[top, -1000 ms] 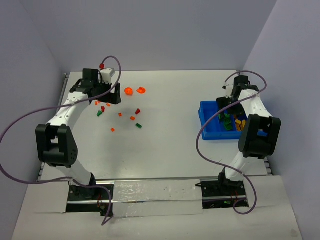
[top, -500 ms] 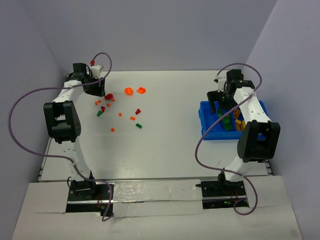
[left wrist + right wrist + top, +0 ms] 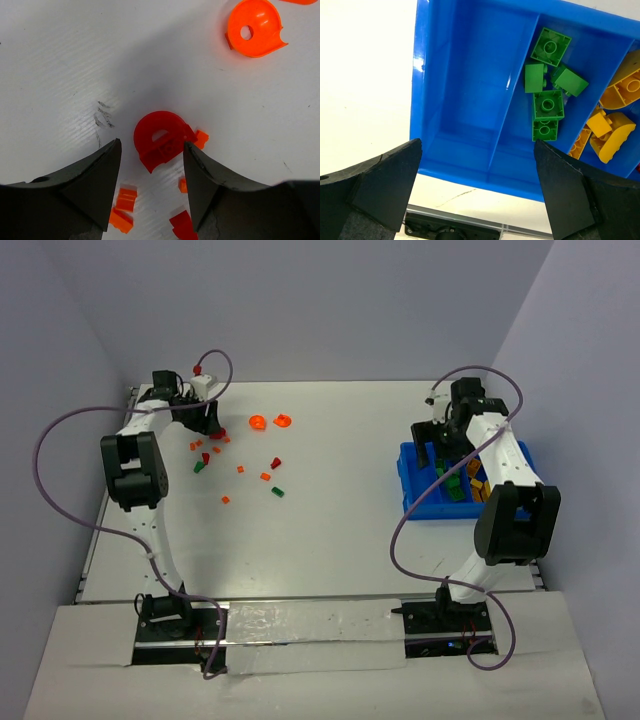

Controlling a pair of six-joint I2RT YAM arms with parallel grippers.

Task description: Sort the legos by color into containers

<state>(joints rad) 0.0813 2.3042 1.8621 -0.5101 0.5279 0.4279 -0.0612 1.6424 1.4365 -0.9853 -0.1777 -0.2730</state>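
Left wrist view: the left gripper (image 3: 152, 141) stands half-wide astride a red round lego (image 3: 150, 150) on the white table (image 3: 60, 60). One finger meets the piece's edge, and a strip of table shows at the other. Small orange legos (image 3: 125, 200) lie just beside, and an orange round lego (image 3: 255, 27) lies well apart.

Right wrist view: the right gripper (image 3: 478, 144), spread wide and holding nothing, hangs over the blue bin (image 3: 450, 60). Adjacent compartments hold green legos (image 3: 548, 105) and yellow legos (image 3: 612, 137).

Top external view: loose legos (image 3: 241, 469) lie scattered near the left arm.
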